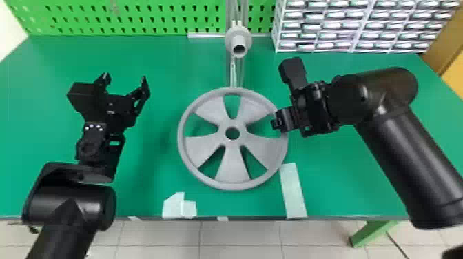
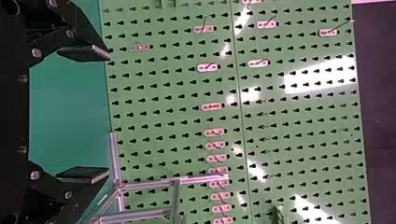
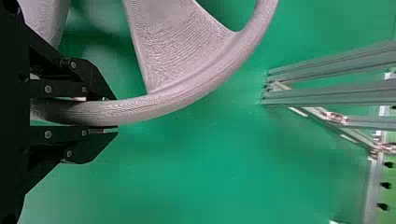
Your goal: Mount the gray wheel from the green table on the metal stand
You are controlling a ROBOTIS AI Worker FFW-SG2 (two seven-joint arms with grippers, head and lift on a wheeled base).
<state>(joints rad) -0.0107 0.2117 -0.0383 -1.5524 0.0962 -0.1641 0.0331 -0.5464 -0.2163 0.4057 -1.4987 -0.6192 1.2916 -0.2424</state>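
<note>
My right gripper [image 1: 279, 124] is at the right rim of the gray wheel [image 1: 234, 165], which has five spokes and a round center hole. In the right wrist view the gripper [image 3: 109, 114] is shut on the wheel's rim [image 3: 168, 105], one finger on each side. My left gripper [image 1: 125, 81] stands open left of the wheel, apart from it. The left wrist view shows that gripper [image 2: 86, 112] with nothing between its spread fingers. Behind the wheel rises the metal stand [image 1: 234, 74], bearing a gray round hub [image 1: 238, 41]; its frame [image 2: 144, 184] appears in the left wrist view.
The green table [image 1: 155, 165] carries pale tape pieces [image 1: 293, 191] near its front edge. A green pegboard [image 1: 137, 17] runs along the back, and a rack of small drawers [image 1: 355, 26] stands at the back right, beyond the right arm.
</note>
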